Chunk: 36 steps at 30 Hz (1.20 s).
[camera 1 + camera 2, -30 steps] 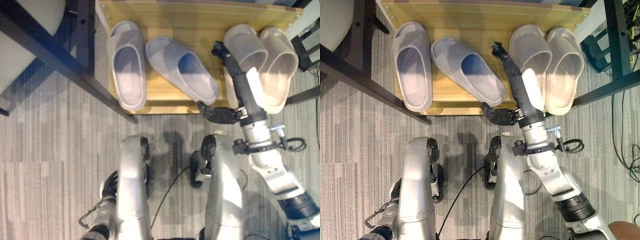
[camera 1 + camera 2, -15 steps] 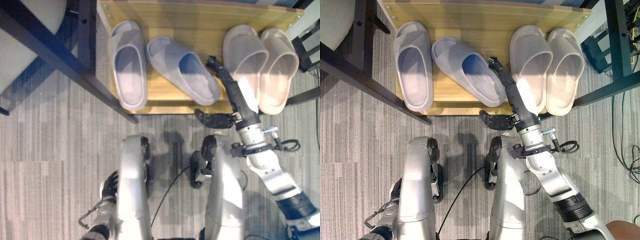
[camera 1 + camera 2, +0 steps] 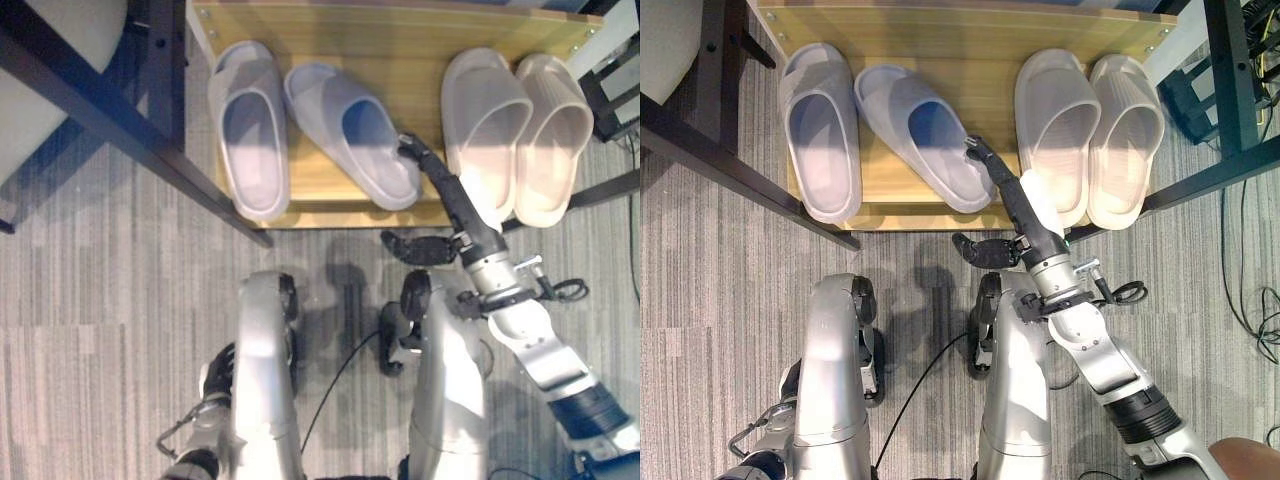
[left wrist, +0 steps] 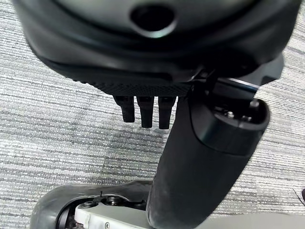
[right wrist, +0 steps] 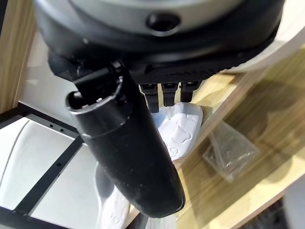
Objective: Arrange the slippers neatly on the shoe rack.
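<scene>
A: Status, left to right?

B: All four slippers sit on the shoe rack (image 3: pixel 940 30). The left grey slipper (image 3: pixel 820 125) lies straight. The second grey slipper (image 3: pixel 925 135) lies slanted, heel swung toward the beige pair, so you've got that one left to square up. The beige slipper (image 3: pixel 1055 130) and outer beige slipper (image 3: pixel 1127 120) lie side by side, touching, done I'd say.

A: Hands?

B: Your right hand (image 3: pixel 998 180) reaches over the rack, fingers straight, holding nothing, tips at the slanted slipper's heel edge; contact unclear. Your left hand (image 4: pixel 143 109) hangs over the carpet, relaxed, idle.
</scene>
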Available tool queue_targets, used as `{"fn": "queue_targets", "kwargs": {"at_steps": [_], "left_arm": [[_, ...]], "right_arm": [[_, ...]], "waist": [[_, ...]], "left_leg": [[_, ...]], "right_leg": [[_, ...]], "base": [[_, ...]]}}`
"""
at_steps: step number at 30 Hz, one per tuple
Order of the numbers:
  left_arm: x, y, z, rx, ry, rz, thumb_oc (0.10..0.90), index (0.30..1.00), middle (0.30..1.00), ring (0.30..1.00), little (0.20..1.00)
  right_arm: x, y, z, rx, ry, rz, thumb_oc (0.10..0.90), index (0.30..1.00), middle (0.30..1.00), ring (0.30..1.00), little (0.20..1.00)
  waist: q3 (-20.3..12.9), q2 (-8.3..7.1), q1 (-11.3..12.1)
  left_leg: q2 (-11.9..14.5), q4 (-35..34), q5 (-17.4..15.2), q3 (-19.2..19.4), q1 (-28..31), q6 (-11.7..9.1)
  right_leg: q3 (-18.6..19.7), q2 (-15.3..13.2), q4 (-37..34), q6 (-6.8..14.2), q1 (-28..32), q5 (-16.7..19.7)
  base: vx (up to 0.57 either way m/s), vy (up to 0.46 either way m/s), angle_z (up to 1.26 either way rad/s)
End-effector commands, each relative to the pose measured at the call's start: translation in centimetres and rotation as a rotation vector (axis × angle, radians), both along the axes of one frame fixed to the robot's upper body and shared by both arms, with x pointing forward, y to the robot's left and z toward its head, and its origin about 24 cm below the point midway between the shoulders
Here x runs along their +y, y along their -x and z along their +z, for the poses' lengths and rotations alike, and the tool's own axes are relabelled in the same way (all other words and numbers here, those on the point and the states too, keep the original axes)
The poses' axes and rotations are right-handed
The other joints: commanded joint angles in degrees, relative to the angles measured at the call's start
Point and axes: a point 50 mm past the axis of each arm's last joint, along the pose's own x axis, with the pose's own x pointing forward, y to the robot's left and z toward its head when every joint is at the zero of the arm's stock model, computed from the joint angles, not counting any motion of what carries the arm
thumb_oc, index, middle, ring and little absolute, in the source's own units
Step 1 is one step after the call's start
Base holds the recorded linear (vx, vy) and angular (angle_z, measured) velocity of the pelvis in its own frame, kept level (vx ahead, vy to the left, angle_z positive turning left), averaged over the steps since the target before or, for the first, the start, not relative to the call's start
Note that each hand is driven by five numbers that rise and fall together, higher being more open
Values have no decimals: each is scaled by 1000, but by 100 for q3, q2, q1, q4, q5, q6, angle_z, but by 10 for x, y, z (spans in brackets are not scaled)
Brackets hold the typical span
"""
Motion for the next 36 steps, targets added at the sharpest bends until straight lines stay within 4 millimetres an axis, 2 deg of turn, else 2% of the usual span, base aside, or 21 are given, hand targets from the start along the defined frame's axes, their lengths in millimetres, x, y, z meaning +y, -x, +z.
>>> {"fn": "queue_targets", "kwargs": {"at_steps": [1, 11, 13, 20, 24, 29, 34, 36], "left_arm": [[1, 28, -18, 97, -10, 13, 800, 900, 900, 900, 900], [1, 25, -16, 99, -26, 9, 800, 900, 900, 900, 900], [1, 25, -17, 101, -21, 10, 800, 900, 900, 900, 900], [1, 24, -17, 108, -31, 1, 800, 900, 900, 900, 900], [1, 22, -15, 94, -36, 7, 800, 900, 900, 900, 900], [-1, 23, -15, 81, -44, 20, 800, 900, 900, 900, 900], [-3, 22, -14, 70, -63, 9, 800, 900, 900, 900, 900], [-4, 19, -12, 53, -65, 1, 800, 900, 900, 900, 900]], "right_arm": [[30, 26, 42, -199, -54, 237, 800, 900, 900, 900, 900], [59, 41, 53, -244, -81, 397, 800, 900, 900, 900, 900], [70, 40, 53, -236, -74, 440, 800, 900, 900, 900, 900], [85, 33, 55, -199, -110, 502, 800, 900, 900, 900, 900], [84, 32, 63, -251, -147, 472, 800, 900, 900, 900, 900], [64, 36, 74, -430, -151, 292, 800, 900, 900, 900, 900], [53, 46, 70, -449, -243, 291, 800, 900, 900, 900, 900], [46, 49, 72, -494, -217, 258, 800, 900, 900, 900, 900]], "waist": [[-133, -248, 327], [-133, -220, 334], [-133, -201, 350], [-133, -176, 374], [-133, -152, 371], [-133, -132, 356], [-133, -133, 336], [-133, -127, 338]], "left_leg": [[-317, -81, 256, -153, -146, 279], [-324, -71, 284, -145, -146, 263], [-331, -79, 305, -141, -146, 259], [-338, -118, 356, -124, -146, 249], [-340, -155, 384, -118, -146, 238], [-350, -147, 381, -99, -146, 244], [-357, -173, 376, -79, -146, 241], [-385, -158, 395, -93, -146, 238]], "right_leg": [[162, -141, 460, -370, 601, -740], [191, -127, 495, -374, 601, -745], [200, -118, 506, -382, 601, -743], [195, -120, 510, -395, 601, -730], [207, -108, 513, -398, 601, -733], [214, -122, 544, -392, 601, -737], [237, -104, 554, -395, 601, -745], [241, -76, 578, -378, 601, -724]], "base": [[0, 0, 0], [0, 0, 0], [0, 0, 0], [0, 0, 0], [0, 0, 0], [0, 0, 0], [0, 0, 0], [0, 0, 0]]}}
